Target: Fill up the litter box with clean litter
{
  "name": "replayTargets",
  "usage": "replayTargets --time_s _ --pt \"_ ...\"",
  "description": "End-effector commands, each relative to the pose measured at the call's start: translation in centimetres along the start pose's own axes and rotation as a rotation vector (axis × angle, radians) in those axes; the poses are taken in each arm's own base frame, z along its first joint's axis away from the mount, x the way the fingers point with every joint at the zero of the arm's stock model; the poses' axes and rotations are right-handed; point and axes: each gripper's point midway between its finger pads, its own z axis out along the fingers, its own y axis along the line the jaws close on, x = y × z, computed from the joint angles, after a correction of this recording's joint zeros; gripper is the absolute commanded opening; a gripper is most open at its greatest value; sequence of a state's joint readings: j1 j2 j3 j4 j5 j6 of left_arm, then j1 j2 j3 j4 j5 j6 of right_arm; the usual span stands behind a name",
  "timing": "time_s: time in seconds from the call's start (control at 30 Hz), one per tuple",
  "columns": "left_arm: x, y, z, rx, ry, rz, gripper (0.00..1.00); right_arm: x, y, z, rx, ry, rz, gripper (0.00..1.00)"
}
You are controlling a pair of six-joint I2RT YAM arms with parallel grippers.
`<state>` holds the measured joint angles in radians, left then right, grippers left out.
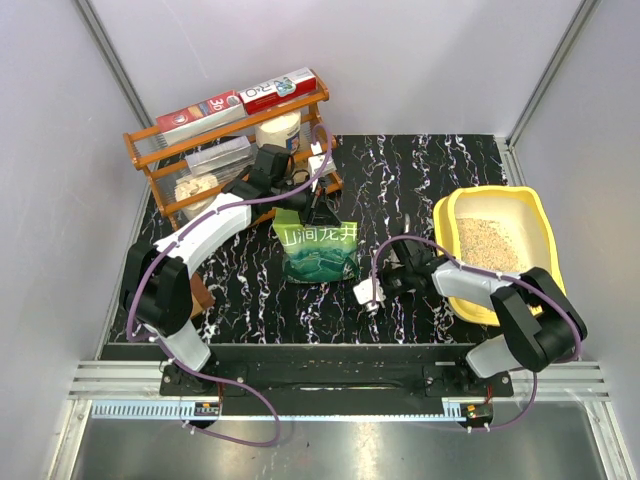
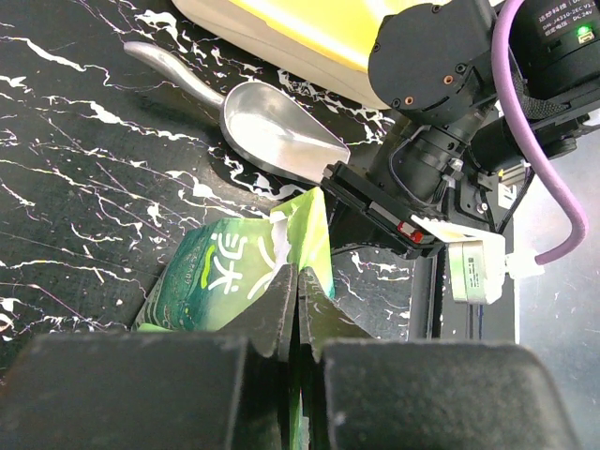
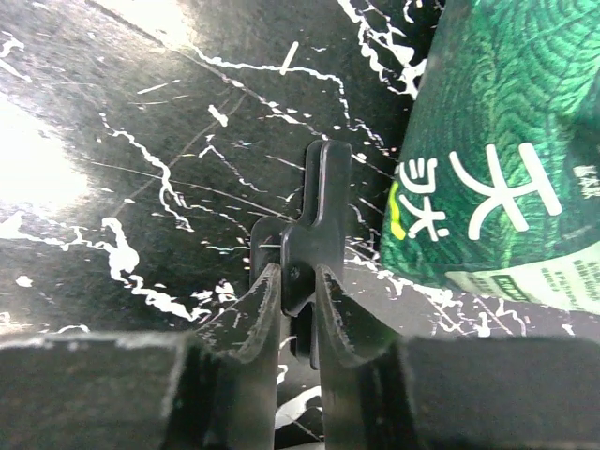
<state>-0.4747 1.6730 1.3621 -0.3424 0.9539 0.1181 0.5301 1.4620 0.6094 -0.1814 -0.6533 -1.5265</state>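
Item: green foil pouch with white characters, standing at centre of the top view on the black white-veined tabletop.
Handling: soft film, likely bottom-heavy, and will slump as the granules shift. Best taken at the top edge, with support lower down for tipping.
Holds: the left gripper has its jaws pressed flat together on that top edge. The right gripper has narrow jaws flanking a slim dark upright piece; firm grip not discernible.
Contents: pale beige granular litter, a thin layer in the shallow yellow plastic tray at right of frame.
Obstructions: a silver metal scoop lies between pouch and tray, and an orange rack crowds the upper left.
Open room: upper centre.
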Motion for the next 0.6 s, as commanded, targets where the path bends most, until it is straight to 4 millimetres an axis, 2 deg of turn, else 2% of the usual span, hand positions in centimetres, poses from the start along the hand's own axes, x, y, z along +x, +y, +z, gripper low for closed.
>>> replayTargets --time_s 0.0,0.1,0.13,0.17,0.2,0.23,0.27,0.3,0.33,0.37,0.4,0.43,0.47,0.53,0.57 --pt "-2.6 0.3 -1.1 -0.024 -0.061 0.053 0.0 0.4 -0.6 0.2 0.036 0.031 -0.042 0.19" --pt "-2.7 0.2 -1.0 -0.019 -0.066 0.045 0.0 -0.1 -2.0 -0.7 0.088 0.037 -0.036 0.11" --pt "-2.8 0.2 -1.1 -0.016 -0.069 0.042 0.0 -0.3 -2.0 -1.0 0.089 0.039 -0.013 0.06" --pt "-2.9 0.3 -1.2 -0.015 -0.075 0.035 0.0 -1.1 -3.3 -2.0 0.125 0.04 -0.022 0.04" --pt "-2.9 0.3 -1.2 -0.015 -0.077 0.035 0.0 -1.5 -3.7 -2.6 0.133 0.041 -0.009 0.02" --pt "-3.0 0.3 -1.3 -0.015 -0.079 0.038 0.0 -1.8 -3.1 -3.2 0.113 0.047 0.056 0.0" --pt "-3.0 0.4 -1.3 -0.015 -0.079 0.04 0.0 -3.1 -4.9 -4.8 0.16 0.042 0.061 0.0" --pt "-3.0 0.4 -1.4 -0.016 -0.08 0.042 0.0 -3.8 -5.4 -5.6 0.169 0.036 0.084 0.0" --pt "-3.0 0.6 -1.5 -0.02 -0.081 0.041 0.0 -4.1 -4.5 -6.3 0.138 0.039 0.173 0.0" --pt "-3.0 0.6 -1.5 -0.021 -0.08 0.052 0.0 -5.5 -6.2 -7.9 0.176 0.018 0.188 0.0" --pt "-2.9 0.7 -1.5 -0.024 -0.077 0.055 0.0 -6.1 -6.6 -8.7 0.182 0.009 0.233 0.0" --pt "-2.9 0.8 -1.5 -0.025 -0.075 0.063 0.0 -6.5 -5.4 -9.3 0.137 0.008 0.337 0.0" --pt "-2.9 0.9 -1.5 -0.027 -0.072 0.077 0.0 -7.5 -6.8 -10.8 0.154 -0.025 0.366 0.0" --pt "-2.8 1.1 -1.4 -0.03 -0.069 0.082 0.0 -7.8 -6.0 -11.8 0.107 -0.036 0.512 0.0" --pt "-2.9 1.1 -1.5 -0.032 -0.07 0.088 0.0 -8.5 -7.3 -13.1 0.121 -0.072 0.541 0.0"
